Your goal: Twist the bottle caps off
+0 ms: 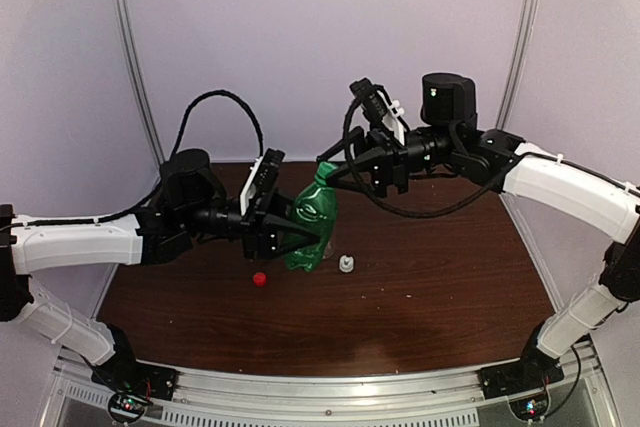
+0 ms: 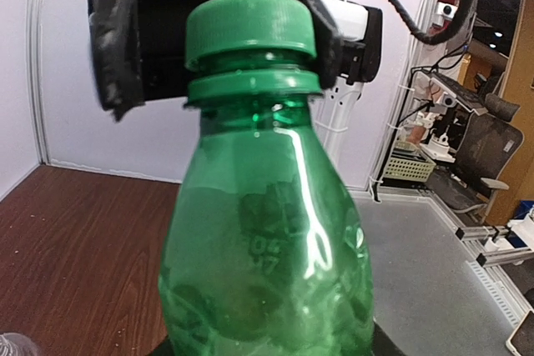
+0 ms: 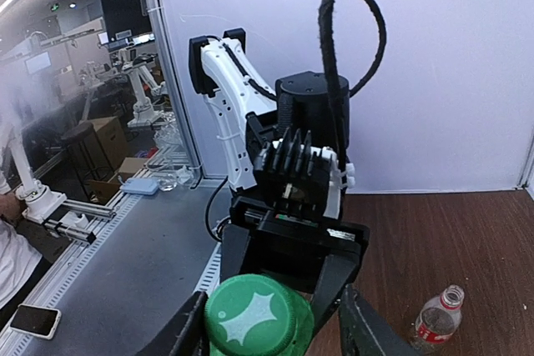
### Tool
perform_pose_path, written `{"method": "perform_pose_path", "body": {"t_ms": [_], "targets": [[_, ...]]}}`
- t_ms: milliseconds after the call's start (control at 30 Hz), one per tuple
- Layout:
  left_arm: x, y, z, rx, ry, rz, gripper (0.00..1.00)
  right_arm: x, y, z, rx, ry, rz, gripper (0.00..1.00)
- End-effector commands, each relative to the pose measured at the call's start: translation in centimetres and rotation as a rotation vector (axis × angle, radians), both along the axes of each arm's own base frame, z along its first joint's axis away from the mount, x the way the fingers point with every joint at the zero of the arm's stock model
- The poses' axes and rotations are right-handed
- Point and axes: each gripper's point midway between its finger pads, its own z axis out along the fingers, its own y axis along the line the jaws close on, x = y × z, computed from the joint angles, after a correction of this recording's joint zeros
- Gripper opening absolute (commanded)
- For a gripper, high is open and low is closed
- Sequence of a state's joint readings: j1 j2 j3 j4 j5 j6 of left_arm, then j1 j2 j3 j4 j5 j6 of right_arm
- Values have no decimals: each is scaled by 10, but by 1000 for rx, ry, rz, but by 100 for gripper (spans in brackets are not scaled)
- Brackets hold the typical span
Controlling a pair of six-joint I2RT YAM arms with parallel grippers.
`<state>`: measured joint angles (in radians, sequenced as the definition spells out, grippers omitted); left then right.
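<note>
My left gripper (image 1: 300,237) is shut on the body of the translucent green bottle (image 1: 312,219) and holds it tilted above the table. The bottle fills the left wrist view (image 2: 267,239). The green cap (image 2: 250,31) sits on its neck. My right gripper (image 1: 330,169) straddles the cap (image 3: 259,318), open. One finger (image 3: 179,331) touches the cap and the other (image 3: 367,335) stands apart from it. A red cap (image 1: 259,278) and a white cap (image 1: 346,264) lie on the table below.
A clear bottle with a red label (image 3: 434,323) stands capless on the brown table (image 1: 450,267). The edge of another clear bottle (image 2: 8,344) shows low in the left wrist view. White walls close in the back and sides.
</note>
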<state>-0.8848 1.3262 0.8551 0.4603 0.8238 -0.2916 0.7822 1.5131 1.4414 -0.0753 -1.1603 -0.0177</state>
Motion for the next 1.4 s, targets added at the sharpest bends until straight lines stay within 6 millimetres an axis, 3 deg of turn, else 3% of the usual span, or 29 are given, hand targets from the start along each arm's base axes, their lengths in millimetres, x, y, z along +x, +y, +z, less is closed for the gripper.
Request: {"method": "perform_pose_path", "body": {"t_ms": [0,200,500,733,833,1100,1367], "targets": [[8,-2,25,-58,-92,61,36,14,-11,8,0,38,-144,57],[27,-4,24,-37,-86,164,35,13,-20,20,16,72,-218,75],[59,-2,17,5,-72,343,35,60,-25,29,20,223,-583,78],[69,0,13,19,-66,401,34,71,-9,15,-20,267,-650,77],[70,0,13,21,-65,406,34,71,-4,13,-26,267,-644,71],[71,1,12,23,-68,414,34,68,3,12,-22,258,-605,42],[69,3,15,14,-75,413,34,48,7,17,13,208,-477,18]]}}
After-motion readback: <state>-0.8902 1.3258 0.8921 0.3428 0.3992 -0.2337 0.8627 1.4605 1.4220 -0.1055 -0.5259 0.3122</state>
